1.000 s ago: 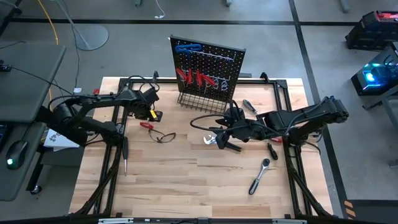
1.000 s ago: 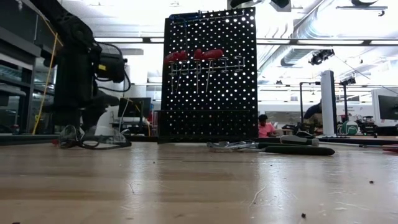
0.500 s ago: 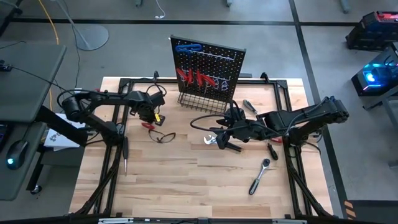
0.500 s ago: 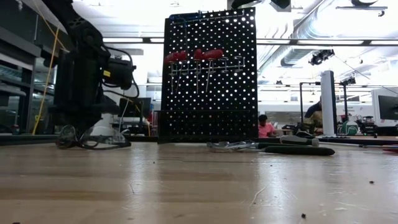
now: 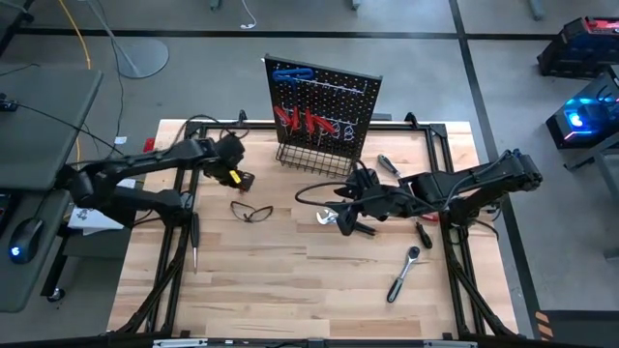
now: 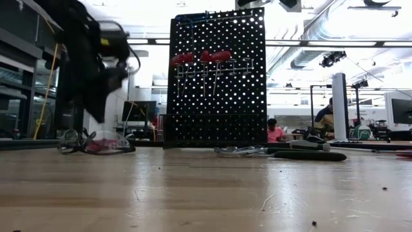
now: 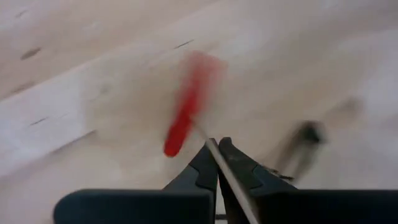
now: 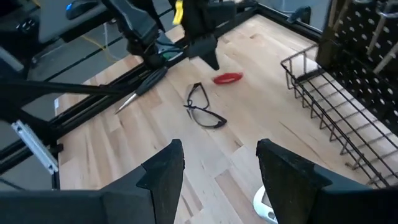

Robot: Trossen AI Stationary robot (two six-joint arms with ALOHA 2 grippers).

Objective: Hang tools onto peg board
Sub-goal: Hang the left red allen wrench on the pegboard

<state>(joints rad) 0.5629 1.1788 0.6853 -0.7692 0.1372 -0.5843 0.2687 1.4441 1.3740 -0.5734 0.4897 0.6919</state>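
The left tool (image 5: 235,175), seen from above, sits over the far left of the wooden surface (image 5: 290,280), just past a pair of safety glasses (image 5: 251,211). Half a second ago it was a little lower, with a red-handled screwdriver showing on the wood beside it; now that spot is bare. The right tool (image 5: 345,217) waits mid-surface, unmoved, above a silver adjustable wrench. A chrome ratchet (image 5: 402,274) lies nearer, to the right. The peg board (image 5: 324,106) stands at the far edge with red tools already hung.

From surface height, the left arm is blurred by motion, higher than before, with a red shape (image 6: 103,145) beneath it.

The left wrist camera shows the tool (image 7: 217,147) clenched around a thin metal shaft, the red screwdriver handle (image 7: 186,112) beyond the tips. I judge this to be the pickup of the next tool to hang.

The right wrist camera shows its fingers (image 8: 163,168) spread apart, empty, with the red handle (image 8: 227,78) under the left tool.
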